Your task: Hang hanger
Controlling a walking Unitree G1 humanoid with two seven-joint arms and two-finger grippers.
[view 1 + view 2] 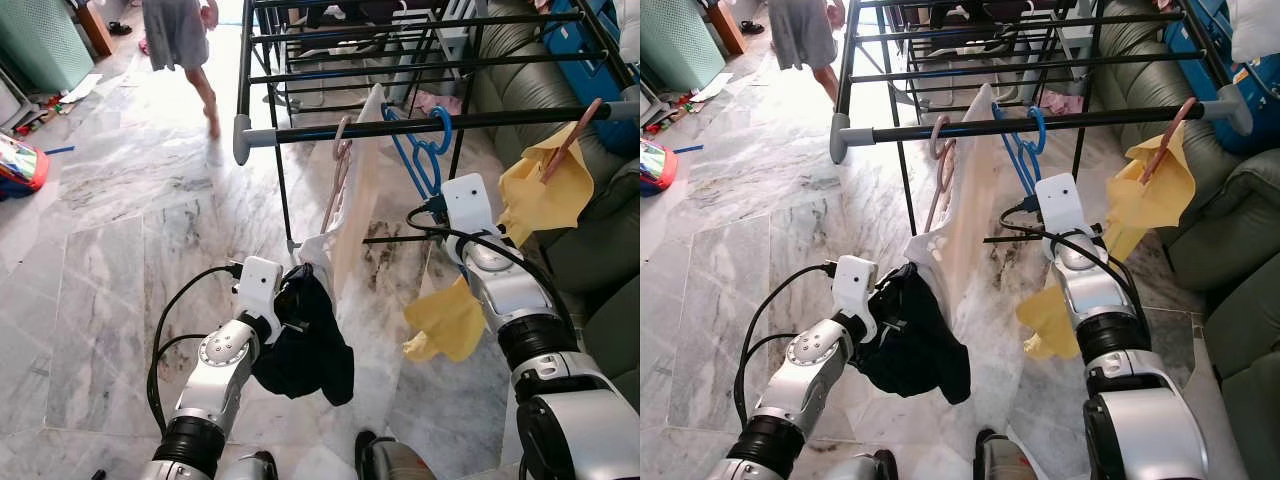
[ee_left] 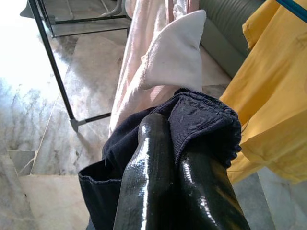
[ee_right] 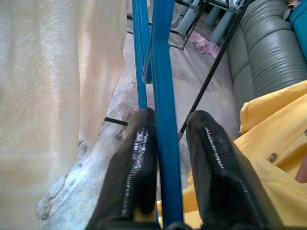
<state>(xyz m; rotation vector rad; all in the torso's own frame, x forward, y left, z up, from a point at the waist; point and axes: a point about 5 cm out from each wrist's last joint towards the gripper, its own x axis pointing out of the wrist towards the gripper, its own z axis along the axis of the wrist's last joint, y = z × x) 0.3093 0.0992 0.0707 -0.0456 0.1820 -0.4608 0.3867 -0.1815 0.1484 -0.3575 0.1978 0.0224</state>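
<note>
At the far left, 1 person (image 1: 180, 40) stands on the marble floor (image 1: 110, 250), with toys (image 1: 20, 165) beside the wall. 2 grippers are at work. The left gripper (image 2: 180, 167) is low, in front of the rack, its fingers pressed together and pinching a dark navy garment (image 1: 305, 345), which hangs down from them. Just past it a white cloth (image 2: 172, 55) sticks up against a pale cream garment (image 1: 360, 190).

On the front black rail (image 1: 420, 125) of the drying rack (image 1: 262, 70) hang 3 hangers: 1 pinkish hanger (image 1: 338, 170) carrying the cream garment, 1 blue hanger (image 1: 425, 150), bare, and 1 brownish hanger (image 1: 570, 140) carrying a yellow shirt (image 1: 545, 195).

The blue hanger is thin plastic, bright blue, its hook looped over the rail and its body hanging straight down between the cream garment and the yellow shirt. The right gripper (image 3: 168, 158) reaches up under the rail; its 2 fingers (image 3: 139, 163) are slightly apart with the hanger's blue bar running between them, and whether they squeeze it I cannot tell.

The rail ends in a grey cap (image 1: 242, 140) on the left, with open floor beyond. On the right a dark sofa (image 1: 590, 250) stands near the rack, leaving little room there. The lower part of the yellow shirt (image 1: 445, 320) hangs beside the right arm.
</note>
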